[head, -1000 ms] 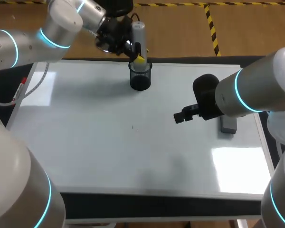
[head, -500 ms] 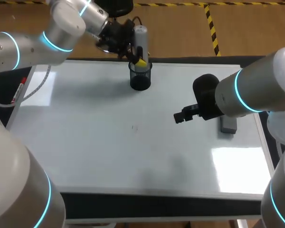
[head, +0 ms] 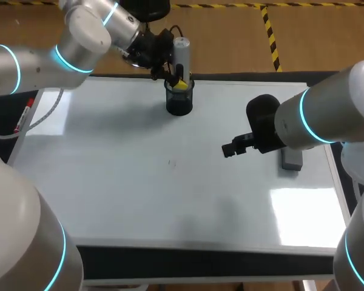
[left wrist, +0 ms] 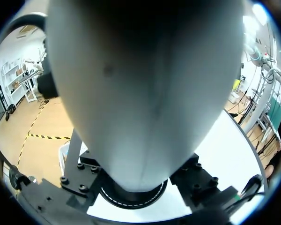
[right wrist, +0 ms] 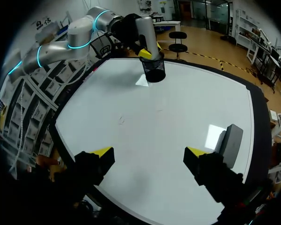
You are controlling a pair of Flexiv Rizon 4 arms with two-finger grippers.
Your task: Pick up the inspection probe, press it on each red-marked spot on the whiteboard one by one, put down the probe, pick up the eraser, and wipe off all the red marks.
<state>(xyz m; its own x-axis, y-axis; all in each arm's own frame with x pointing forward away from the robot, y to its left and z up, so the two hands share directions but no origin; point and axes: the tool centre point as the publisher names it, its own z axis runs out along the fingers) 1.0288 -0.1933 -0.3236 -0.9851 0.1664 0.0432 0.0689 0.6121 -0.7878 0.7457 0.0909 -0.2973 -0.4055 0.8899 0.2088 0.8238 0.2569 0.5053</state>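
The left claw (head: 178,79) clamps the grey cylindrical probe (head: 181,51) upright, its end in the black mesh cup (head: 179,102), likely stowing it; the right claw (right wrist: 149,151), fingers apart, hovers near the grey block eraser (right wrist: 230,143).

One probe (head: 182,51), one mesh cup (head: 179,103), one eraser (head: 292,160), one whiteboard (head: 139,194).

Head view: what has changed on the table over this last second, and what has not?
The left gripper, shut on the grey cylindrical probe, has moved down and slightly to the view's right, so the probe now sits lower in the black mesh cup. The open right gripper, the grey block eraser and the whiteboard stayed as they were.
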